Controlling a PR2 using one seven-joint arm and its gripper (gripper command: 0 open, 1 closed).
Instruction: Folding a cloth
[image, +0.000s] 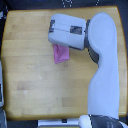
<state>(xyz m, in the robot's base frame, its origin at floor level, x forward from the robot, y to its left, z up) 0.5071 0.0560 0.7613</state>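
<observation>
The pink cloth (61, 55) lies on the wooden table (30, 75), a little above its middle, as a small narrow bunched shape. Its upper part disappears under the arm's white and grey wrist block. The gripper (63, 43) sits directly over the cloth's top edge, and the block hides its fingers. Whether the fingers are open or hold the fabric does not show. The white arm (102, 75) comes in from the bottom of the exterior view's right side and bends left over the table.
The table's rounded edges border dark floor on the exterior view's left and top. A pale object (1, 85) sits at the left edge. White and dark robot parts (85, 121) show at the bottom.
</observation>
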